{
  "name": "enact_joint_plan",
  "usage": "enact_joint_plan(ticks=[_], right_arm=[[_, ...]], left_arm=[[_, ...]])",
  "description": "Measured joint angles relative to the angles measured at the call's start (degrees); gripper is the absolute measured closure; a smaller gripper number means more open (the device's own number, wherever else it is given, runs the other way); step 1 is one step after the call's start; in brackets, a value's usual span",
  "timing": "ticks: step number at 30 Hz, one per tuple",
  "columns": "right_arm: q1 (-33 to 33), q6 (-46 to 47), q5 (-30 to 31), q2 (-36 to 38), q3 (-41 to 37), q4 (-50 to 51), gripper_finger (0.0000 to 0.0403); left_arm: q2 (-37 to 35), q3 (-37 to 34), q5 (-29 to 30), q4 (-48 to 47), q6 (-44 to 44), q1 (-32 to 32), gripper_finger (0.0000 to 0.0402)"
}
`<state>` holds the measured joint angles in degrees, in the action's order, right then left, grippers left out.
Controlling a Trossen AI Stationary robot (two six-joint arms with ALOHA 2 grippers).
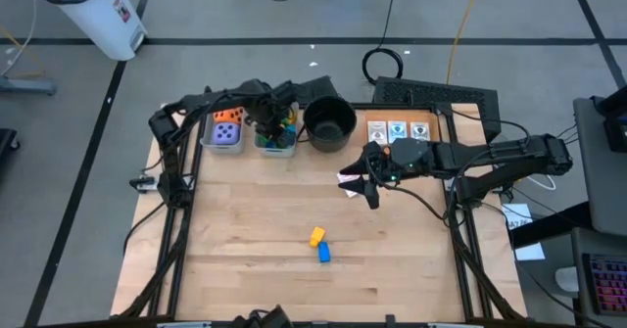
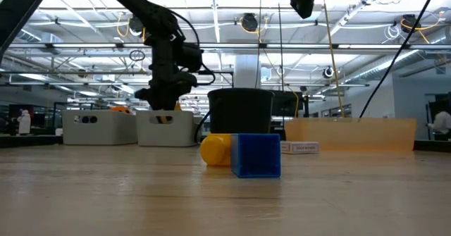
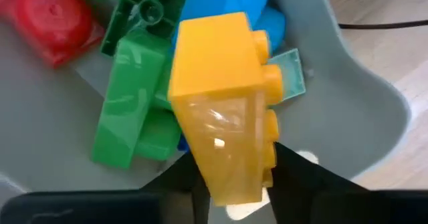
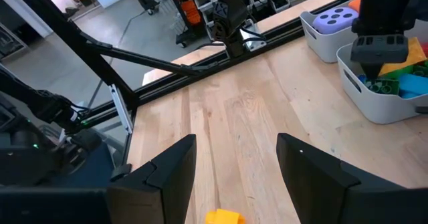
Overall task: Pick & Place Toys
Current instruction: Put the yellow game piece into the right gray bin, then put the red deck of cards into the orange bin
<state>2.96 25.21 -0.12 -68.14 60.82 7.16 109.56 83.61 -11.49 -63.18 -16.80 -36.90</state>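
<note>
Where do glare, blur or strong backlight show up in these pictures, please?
Left wrist view: a bright glare patch sits on the yellow block being released into the grey bin, and the left gripper is dark and soft-edged. Low view: ceiling lights backlight the arms into silhouettes, while the blue block stays sharp. High view: evenly lit, faint shadows.
</note>
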Motion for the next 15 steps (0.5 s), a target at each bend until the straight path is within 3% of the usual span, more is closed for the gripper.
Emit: enact_joint_plan(ticks=[8,15], right_arm=[[0.0,-0.4,0.0,0.0,0.0,0.0,0.0202],[0.0,-0.8,0.0,0.0,0.0,0.1,0.0202]], left_arm=[[0.0,0.0,0.1,0.4,0.2,-0.4,0.0188],[-1.5,0.0,-2.8,-0.1,0.8,-1.5,0.0166]])
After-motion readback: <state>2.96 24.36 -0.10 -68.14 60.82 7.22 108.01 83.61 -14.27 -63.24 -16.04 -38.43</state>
